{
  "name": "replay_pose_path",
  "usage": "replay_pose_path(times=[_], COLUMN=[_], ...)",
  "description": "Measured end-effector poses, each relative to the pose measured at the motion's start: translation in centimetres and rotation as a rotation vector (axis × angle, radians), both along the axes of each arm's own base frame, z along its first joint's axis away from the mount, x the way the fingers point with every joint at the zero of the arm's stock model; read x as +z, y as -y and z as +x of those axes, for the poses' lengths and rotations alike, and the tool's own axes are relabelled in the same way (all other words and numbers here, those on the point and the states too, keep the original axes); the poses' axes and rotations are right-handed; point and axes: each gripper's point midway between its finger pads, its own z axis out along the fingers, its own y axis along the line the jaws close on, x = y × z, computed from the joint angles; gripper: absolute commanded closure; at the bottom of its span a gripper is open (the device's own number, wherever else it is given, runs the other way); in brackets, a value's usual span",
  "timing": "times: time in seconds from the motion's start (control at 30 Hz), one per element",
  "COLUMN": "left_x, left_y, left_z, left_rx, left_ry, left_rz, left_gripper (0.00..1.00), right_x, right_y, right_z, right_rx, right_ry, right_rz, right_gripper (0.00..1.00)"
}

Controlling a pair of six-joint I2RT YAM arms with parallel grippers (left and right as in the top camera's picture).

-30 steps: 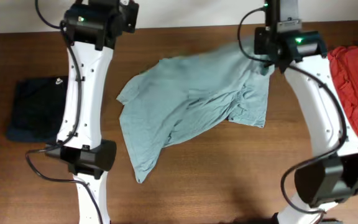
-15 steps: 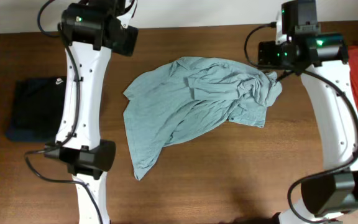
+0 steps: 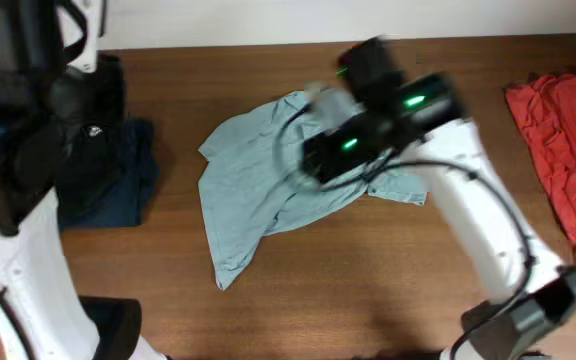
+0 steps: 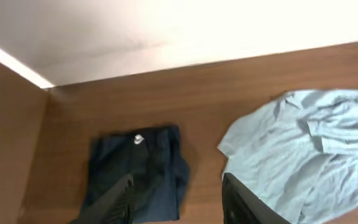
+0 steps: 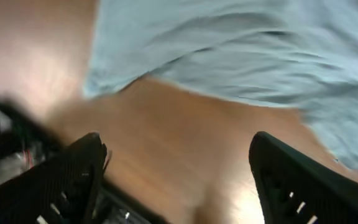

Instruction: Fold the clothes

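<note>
Both my right gripper (image 5: 176, 180) and my left gripper (image 4: 176, 202) are partly open and empty, so the grey-blue T-shirt (image 3: 238, 190) beneath the right one lies released, seemingly still unfolded.

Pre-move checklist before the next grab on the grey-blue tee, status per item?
1. Left gripper empty, jaws apart: ok.
2. Right gripper empty, jaws apart: ok.
3. T-shirt spread flat for a fold: not ok, it is crumpled and bunched.
4. T-shirt apart from navy garment and red garment: ok.
5. Collar and sleeves located: cannot tell, the blurred right arm covers the shirt's upper right part.
</note>
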Motion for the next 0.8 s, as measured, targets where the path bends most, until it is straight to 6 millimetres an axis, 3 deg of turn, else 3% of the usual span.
replay_pose_path(times=[0.03,0.13,0.23,0.33,0.4,0.5,0.6,0.8], left_x=[0.0,-0.7,-1.7,-1.8,-1.8,-1.8,-1.8,-1.8], left_y=[-0.3,-1.7,-3.8,-5.2,-5.7,-6.0,-6.0,-5.8], left_z=[0.0,0.6,1.3,1.2,1.2,1.2,1.2,1.2], left_rx=[0.01,0.053,0.117,0.148,0.158,0.165,0.162,0.154], left_ry=[0.0,-0.02,-0.051,-0.053,-0.052,-0.05,-0.049,-0.05], left_rz=[-0.002,-0.006,-0.012,-0.032,-0.044,-0.054,-0.058,-0.065], left_gripper=[0.51,0.51,0.51,0.51,0.51,0.51,0.51,0.51], right_x=[-1.5,-5.3,-12.3,-15.4,-16.3,-16.8,-17.2,-19.3], right_y=[-2.3,-5.8,-9.4,-11.6,-13.2,-15.5,-17.1,-18.0], right_z=[-1.7,-4.9,-9.7,-12.7,-14.1,-14.9,-14.2,-12.1], right_rx=[0.076,0.204,0.367,0.481,0.54,0.575,0.548,0.455], right_ry=[-0.026,-0.091,-0.194,-0.203,-0.163,-0.077,-0.013,0.025], right_rz=[-0.031,-0.106,-0.257,-0.329,-0.343,-0.331,-0.308,-0.316], right_gripper=[0.25,0.25,0.25,0.21,0.21,0.21,0.21,0.25])
